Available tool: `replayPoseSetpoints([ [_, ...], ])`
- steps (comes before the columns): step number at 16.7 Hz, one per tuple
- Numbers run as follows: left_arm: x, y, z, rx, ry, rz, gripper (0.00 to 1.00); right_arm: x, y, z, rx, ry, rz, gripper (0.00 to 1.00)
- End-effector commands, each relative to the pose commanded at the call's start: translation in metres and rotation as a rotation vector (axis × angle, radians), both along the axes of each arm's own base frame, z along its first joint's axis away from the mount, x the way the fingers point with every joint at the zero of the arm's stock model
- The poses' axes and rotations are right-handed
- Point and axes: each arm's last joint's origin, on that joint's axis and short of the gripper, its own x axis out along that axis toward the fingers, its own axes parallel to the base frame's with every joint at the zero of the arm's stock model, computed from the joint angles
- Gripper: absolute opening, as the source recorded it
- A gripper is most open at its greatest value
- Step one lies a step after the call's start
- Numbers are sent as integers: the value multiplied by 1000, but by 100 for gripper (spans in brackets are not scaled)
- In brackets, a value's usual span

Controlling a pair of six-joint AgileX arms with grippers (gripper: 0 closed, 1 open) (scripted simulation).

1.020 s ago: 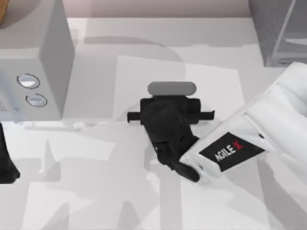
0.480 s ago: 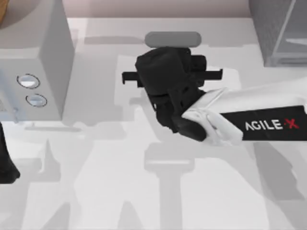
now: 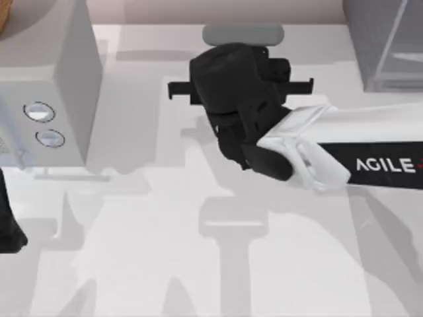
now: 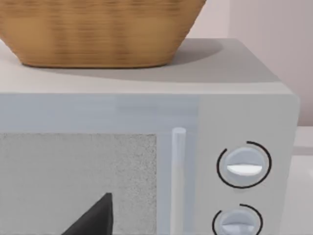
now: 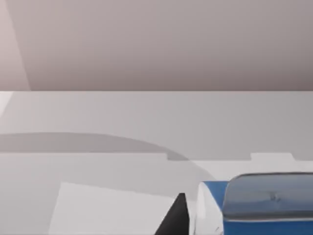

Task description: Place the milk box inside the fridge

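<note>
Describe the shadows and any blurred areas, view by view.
Top view: the right end effector and its arm throw a soft grey shadow onto the table below them, and the microwave shades the tabletop beside it. Left wrist view: the basket looks smeared and darkens the microwave's top beneath it. Right wrist view: a curved shadow crosses the table, and the milk box has soft edges.

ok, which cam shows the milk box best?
Right wrist view: the milk box sits close up, its blue top and white side visible. In the top view the right gripper covers it. The left wrist view faces the microwave instead.
</note>
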Motion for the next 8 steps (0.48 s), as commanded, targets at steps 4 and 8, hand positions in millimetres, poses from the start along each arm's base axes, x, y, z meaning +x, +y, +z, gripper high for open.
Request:
replayPoseSetpoints([
  [4,0,0,0,0,0,0,100,-5,-29,13,8,15,23,0],
  [8,0,0,0,0,0,0,100,-26,-97,45,44,13,58,0],
])
